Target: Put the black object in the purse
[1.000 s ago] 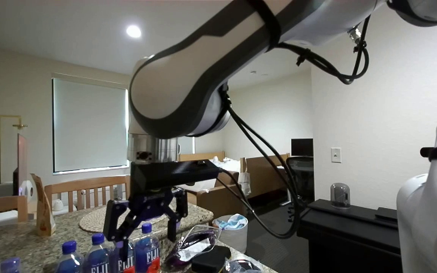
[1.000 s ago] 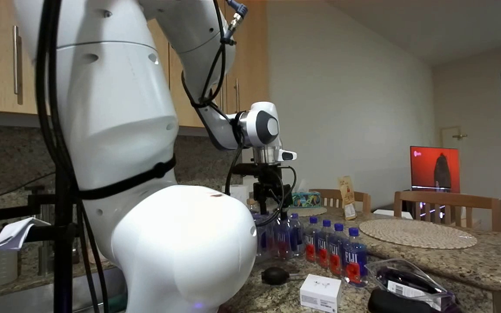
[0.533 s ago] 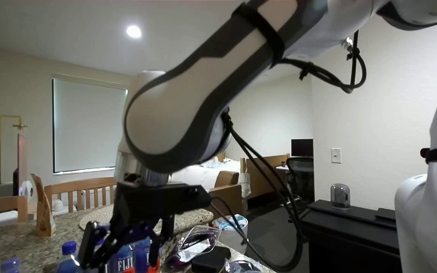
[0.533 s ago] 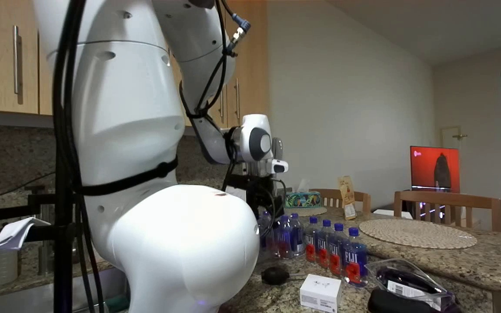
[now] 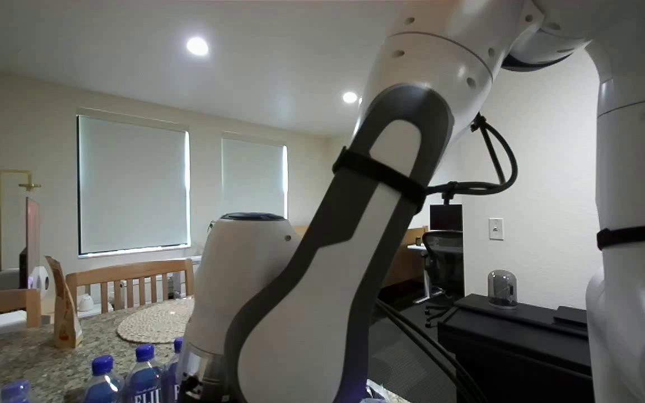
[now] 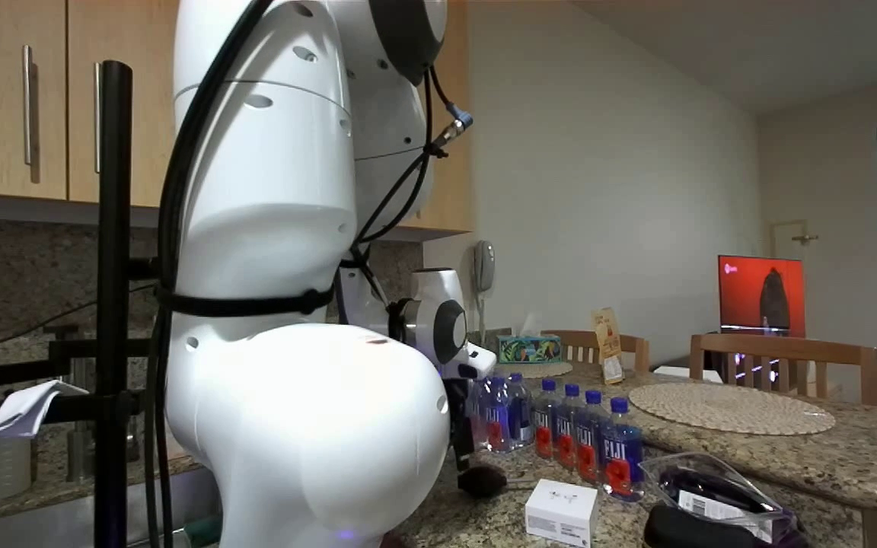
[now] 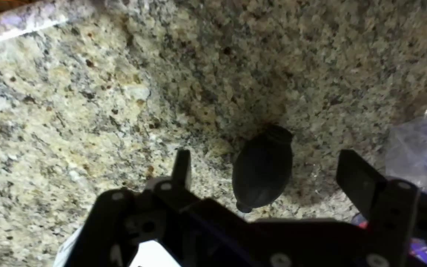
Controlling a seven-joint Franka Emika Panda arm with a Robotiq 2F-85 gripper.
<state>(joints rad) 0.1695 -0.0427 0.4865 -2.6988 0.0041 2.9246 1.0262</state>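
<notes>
While the end effector (image 7: 265, 162) stands spread, the black object (image 7: 263, 170) looks matte, egg-shaped and small-nubbed.

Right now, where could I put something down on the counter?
The wrist view shows bare counter between the black bulb and the pale top-left edge. In an exterior view, the big woven mat is bare too. It's crowded around the bottles, white box and black case, and the open claw is by the bulb.

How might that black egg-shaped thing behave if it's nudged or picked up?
The black thing may roll or wobble if nudged, as its sides are rounded. Its dull surface suggests it probably isn't slippery. Its bulb shape hints at soft rubber that could squash.
</notes>
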